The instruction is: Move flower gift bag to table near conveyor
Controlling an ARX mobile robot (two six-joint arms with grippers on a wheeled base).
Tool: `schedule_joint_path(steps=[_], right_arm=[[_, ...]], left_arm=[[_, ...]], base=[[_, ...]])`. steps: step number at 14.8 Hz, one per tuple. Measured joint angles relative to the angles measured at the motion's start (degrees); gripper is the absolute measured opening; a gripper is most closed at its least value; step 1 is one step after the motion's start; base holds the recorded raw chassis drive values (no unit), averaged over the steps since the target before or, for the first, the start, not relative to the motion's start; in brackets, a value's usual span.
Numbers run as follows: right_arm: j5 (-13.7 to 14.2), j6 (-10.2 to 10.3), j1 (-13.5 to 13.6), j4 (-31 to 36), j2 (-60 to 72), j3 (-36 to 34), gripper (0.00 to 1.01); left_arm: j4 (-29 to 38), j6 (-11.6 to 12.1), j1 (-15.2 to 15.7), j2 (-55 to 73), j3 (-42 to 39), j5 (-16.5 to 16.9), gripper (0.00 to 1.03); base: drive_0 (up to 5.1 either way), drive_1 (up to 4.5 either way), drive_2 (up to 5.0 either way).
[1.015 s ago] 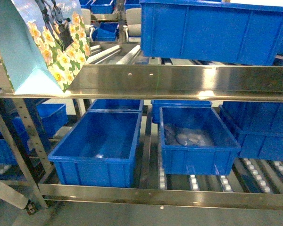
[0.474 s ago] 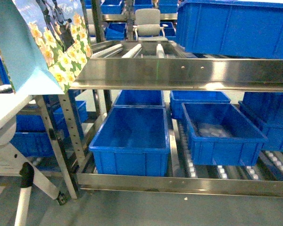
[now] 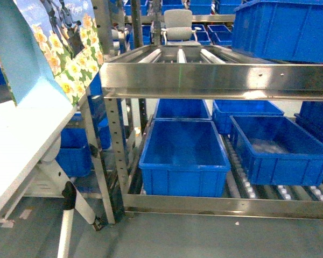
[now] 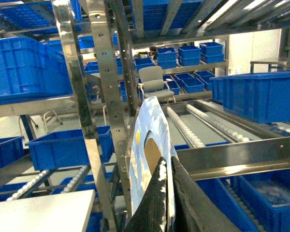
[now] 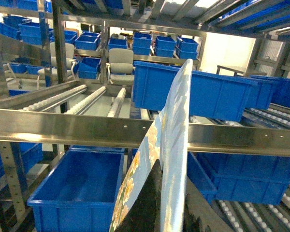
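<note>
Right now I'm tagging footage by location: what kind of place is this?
Likely a warehouse or factory parts store: multi-tier steel roller racks, many blue plastic bins, and a white table alongside.

Lighting even, overhead, slightly cool; I read all three views clearly. Glare streaks on the conveyor (image 3: 215, 80) front rail, a bright patch near its right end. The table (image 3: 21, 134) is washed out nearly white, with little surface detail. Under the rack, soft shadows, no hard edges. My wrist views: bag edge close up, soft focus; background sharp. Bright window upper right blows out.
</note>
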Motion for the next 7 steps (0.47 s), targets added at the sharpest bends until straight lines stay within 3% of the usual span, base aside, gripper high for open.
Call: schedule_joint_path(steps=[7], right_arm=[[0.0,0.0,0.0,-0.2,0.0,0.0,0.03]], left_arm=[[0.0,0.0,0.0,0.0,0.0,0.0,0.02]], base=[[-5.0,2.42,2.4]])
